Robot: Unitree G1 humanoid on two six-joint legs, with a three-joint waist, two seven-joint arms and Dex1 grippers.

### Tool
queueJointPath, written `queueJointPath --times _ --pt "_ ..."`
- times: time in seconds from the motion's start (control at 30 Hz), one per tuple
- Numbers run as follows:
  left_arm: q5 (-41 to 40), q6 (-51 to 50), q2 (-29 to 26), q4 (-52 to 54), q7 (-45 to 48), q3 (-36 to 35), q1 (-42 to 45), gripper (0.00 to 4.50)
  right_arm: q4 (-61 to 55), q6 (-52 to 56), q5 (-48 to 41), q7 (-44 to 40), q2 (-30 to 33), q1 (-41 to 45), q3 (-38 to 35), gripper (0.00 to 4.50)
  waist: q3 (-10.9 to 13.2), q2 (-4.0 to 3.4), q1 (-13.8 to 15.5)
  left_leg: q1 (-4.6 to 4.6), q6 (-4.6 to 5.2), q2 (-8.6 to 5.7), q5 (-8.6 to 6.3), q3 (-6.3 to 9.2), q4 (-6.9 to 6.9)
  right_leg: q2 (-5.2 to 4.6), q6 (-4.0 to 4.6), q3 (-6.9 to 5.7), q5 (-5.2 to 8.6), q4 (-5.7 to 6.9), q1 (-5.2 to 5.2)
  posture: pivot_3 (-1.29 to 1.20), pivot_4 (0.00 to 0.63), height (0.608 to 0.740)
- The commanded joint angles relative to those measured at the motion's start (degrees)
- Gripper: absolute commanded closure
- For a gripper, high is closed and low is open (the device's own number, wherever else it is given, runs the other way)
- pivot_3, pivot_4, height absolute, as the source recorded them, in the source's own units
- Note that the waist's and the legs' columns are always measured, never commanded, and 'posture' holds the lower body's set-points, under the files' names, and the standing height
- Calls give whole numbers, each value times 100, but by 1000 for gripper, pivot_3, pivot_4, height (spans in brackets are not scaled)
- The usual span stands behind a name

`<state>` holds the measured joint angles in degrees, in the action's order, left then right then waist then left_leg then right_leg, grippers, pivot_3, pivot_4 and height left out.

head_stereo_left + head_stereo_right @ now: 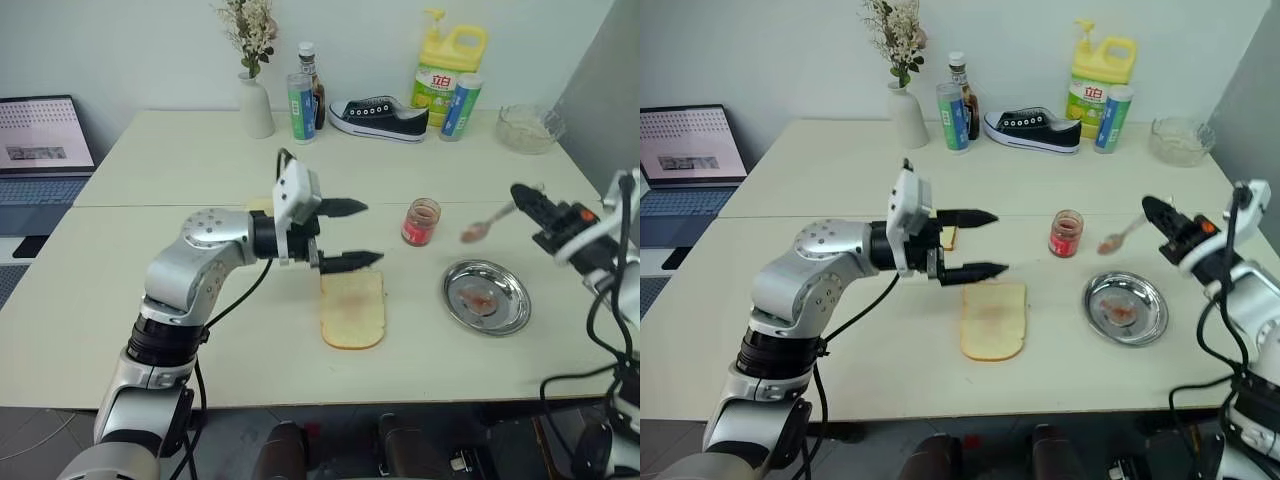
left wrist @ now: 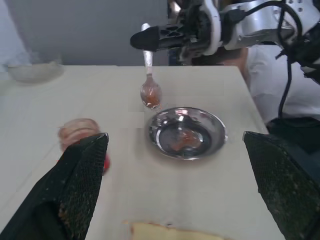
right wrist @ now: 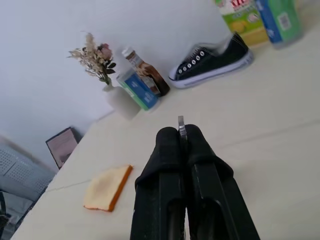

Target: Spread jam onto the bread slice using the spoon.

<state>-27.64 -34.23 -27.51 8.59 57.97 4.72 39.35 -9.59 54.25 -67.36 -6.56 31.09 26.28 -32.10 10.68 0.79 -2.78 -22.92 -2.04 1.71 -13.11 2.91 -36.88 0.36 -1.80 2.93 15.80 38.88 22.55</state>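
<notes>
At right of frame, right gripper [image 1: 522,195] pinches the spoon [image 1: 487,223] handle, its jam-smeared bowl raised between jam jar [image 1: 421,221] and steel plate [image 1: 487,296]. Left gripper [image 1: 355,235] spread above the bread slice [image 1: 352,310], lower centre. Step: bringing the spoon to the jam jar; next, likely lower it into the jar for jam.

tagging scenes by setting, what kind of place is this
Probably an office or lab room with a staged test table, not a real kitchen: a laptop sits at one side, and a black sneaker, a yellow detergent bottle and a vase of dried flowers stand along the wall behind the bread slice.
</notes>
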Motion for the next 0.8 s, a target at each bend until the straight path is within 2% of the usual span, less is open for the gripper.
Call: queueJointPath --times 0.03,0.33,0.4,0.7,0.8 --pt "41 171 224 -81 -354 -108 104 0 319 -533 522 76 -142 688 350 4493 1 1 5 -4 0 0 0 -1 0 0 0 2 0 0 3 0 150 740" --pt "193 249 276 155 -687 -17 -182 0 1609 -1453 1833 -540 -469 1577 1148 4493 1 2 45 -27 0 -1 0 -13 13 -2 5 14 -3 9 46 0 150 740" --pt "214 242 252 206 -718 -6 -220 0 1759 -1560 2035 -680 -445 1604 1226 4493 1 2 51 -51 0 0 1 -14 10 -2 25 16 -15 13 72 0 150 740" --pt "232 203 131 389 -829 -28 -370 0 1794 -2045 3089 -1394 -449 1443 1944 4493 2 2 76 -55 -1 0 0 -15 9 -2 26 14 -16 9 73 0 150 740" --pt "390 314 83 386 -842 63 -425 0 1773 -2506 3747 -1479 -453 1366 2375 4493 1 2 80 -55 -1 0 0 -14 8 -3 26 14 -16 9 73 0 150 740"
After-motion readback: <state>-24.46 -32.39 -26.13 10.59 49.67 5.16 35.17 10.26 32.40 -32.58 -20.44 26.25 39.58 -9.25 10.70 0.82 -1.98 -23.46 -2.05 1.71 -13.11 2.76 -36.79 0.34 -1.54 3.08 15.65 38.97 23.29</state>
